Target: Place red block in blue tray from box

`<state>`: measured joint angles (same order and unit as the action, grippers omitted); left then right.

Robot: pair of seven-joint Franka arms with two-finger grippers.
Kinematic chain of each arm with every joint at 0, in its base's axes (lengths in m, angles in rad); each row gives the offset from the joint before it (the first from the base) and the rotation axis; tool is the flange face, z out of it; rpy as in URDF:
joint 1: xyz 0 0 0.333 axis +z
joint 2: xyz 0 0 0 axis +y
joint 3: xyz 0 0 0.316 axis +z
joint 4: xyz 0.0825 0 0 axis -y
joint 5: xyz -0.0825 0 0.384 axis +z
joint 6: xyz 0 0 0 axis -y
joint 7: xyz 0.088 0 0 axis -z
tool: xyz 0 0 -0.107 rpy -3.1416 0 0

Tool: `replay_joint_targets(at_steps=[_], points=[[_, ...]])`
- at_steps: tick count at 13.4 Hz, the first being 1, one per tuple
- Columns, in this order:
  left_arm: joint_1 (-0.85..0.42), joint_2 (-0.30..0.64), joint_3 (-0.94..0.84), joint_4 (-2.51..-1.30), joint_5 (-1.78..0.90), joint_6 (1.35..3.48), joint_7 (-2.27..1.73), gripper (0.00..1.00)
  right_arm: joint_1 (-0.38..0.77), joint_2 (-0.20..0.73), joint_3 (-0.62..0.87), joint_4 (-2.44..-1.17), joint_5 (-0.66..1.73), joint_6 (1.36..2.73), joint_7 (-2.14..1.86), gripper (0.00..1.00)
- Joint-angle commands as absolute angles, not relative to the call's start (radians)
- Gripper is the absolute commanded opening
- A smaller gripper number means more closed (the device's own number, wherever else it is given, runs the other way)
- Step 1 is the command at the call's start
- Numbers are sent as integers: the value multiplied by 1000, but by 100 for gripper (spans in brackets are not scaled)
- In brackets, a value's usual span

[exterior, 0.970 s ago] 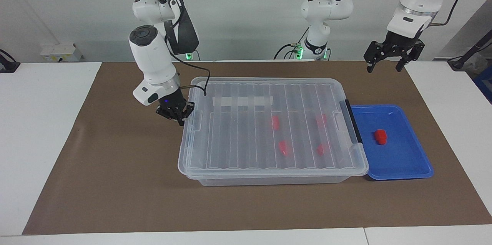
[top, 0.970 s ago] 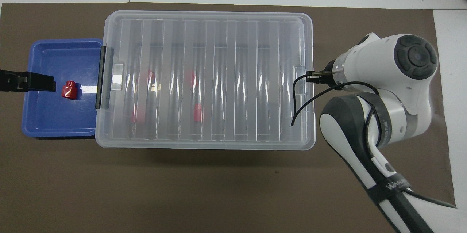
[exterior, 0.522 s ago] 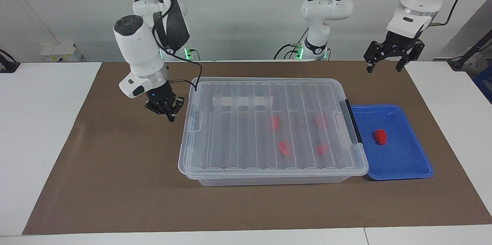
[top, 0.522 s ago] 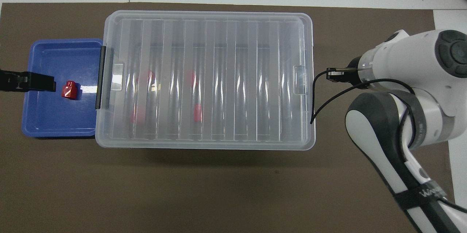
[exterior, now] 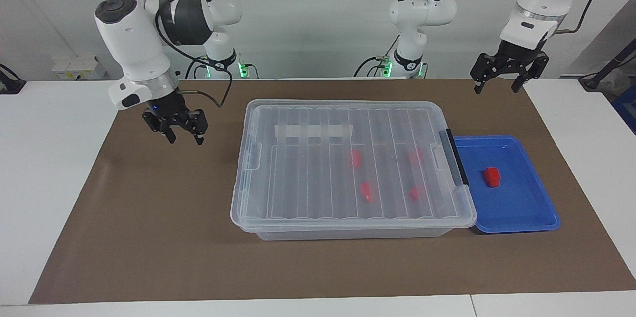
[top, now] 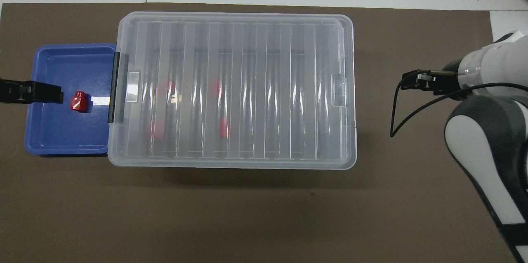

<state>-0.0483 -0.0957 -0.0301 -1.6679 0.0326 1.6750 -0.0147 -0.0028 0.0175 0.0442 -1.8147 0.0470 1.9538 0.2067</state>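
Note:
One red block (exterior: 492,177) (top: 78,101) lies in the blue tray (exterior: 521,202) (top: 62,131). The tray sits against the black-handled end of the box (exterior: 323,183) (top: 247,90), toward the left arm's end of the table. The box's ribbed clear lid is on, and several more red blocks (exterior: 366,191) (top: 223,127) show through it. My left gripper (exterior: 497,90) (top: 57,94) hangs high over the tray's outer rim, open and empty. Over the mat, off the box's other end, my right gripper (exterior: 186,140) (top: 410,81) is open with nothing in it.
A brown mat (exterior: 149,237) covers the white table (exterior: 49,158) under everything. A black cable (top: 396,118) loops from the right wrist. The left arm's base (exterior: 410,58) stands at the robots' edge, and a white socket strip (exterior: 77,66) lies near the right arm's end.
My right gripper pulled away from the box's end clip, rose toward the right arm's end of the table and opened. The left arm, box, tray and blocks stayed put.

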Motion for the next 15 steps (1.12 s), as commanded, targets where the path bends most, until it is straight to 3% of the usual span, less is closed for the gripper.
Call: replay_joint_targets(at_steps=[1,6,15], points=[[-52,-110,-21,-1684,17,1678,-20,100,-21,21,52,-1732,17,1849,207,100],[-52,-110,-21,-1686,17,1678,-20,100,-15,72,57,-1560,-61,1691,207,100],[-52,-110,-21,-1684,17,1678,-20,100,-20,66,58,-1569,-57,1680,177,100]])
